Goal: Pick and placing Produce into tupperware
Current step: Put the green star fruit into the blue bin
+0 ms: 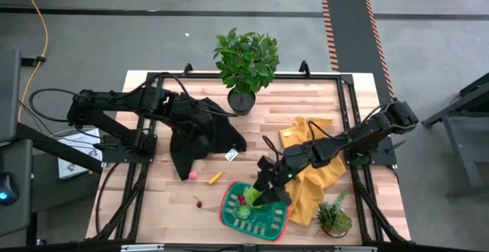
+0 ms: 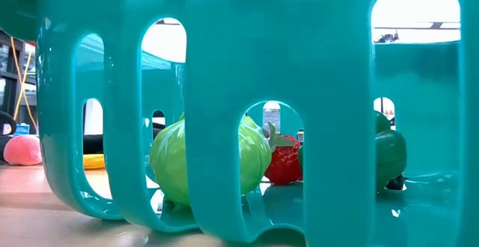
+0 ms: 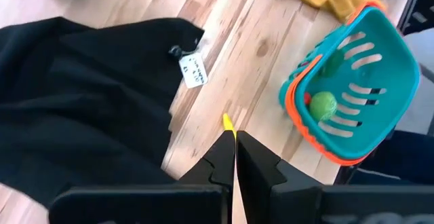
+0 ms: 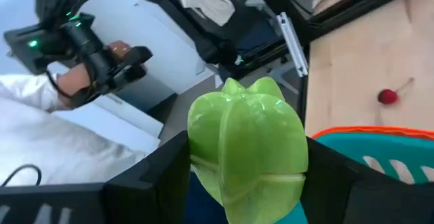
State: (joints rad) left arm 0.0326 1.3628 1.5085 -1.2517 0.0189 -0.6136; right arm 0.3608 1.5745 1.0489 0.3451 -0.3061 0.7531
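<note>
The tupperware (image 1: pixel 267 225), a teal slotted container with an orange-red rim, stands at the table's near edge. Inside it lie a lime-green ball (image 2: pixel 209 161), a red piece (image 2: pixel 284 163) and a dark green piece (image 2: pixel 391 153). My right gripper (image 4: pixel 247 163) hovers over the container's far side (image 1: pixel 267 192), shut on a light-green toy pepper (image 4: pixel 245 142). My left gripper (image 3: pixel 234 157) is shut with nothing in it, above the black cloth's near edge (image 1: pixel 191 156). A yellow piece (image 1: pixel 215 178), a pink piece (image 1: pixel 193 176) and a red cherry (image 1: pixel 199 202) lie on the wood. My right gripper pinches the pepper between its two fingers, one on each of its ribbed sides (image 4: pixel 196 139). The fingers lie nearly level, coming in from the table's right. The pepper is lifted clear, above the container's rim (image 4: pixel 366 130).
A black cloth (image 1: pixel 202 130) with a white tag (image 1: pixel 231 154) lies left of centre and a yellow cloth (image 1: pixel 315 168) at the right. One potted plant (image 1: pixel 246 61) stands at the far edge and a smaller one (image 1: pixel 334 218) at the near right. A person's sleeve (image 4: pixel 41 98) shows beyond the table.
</note>
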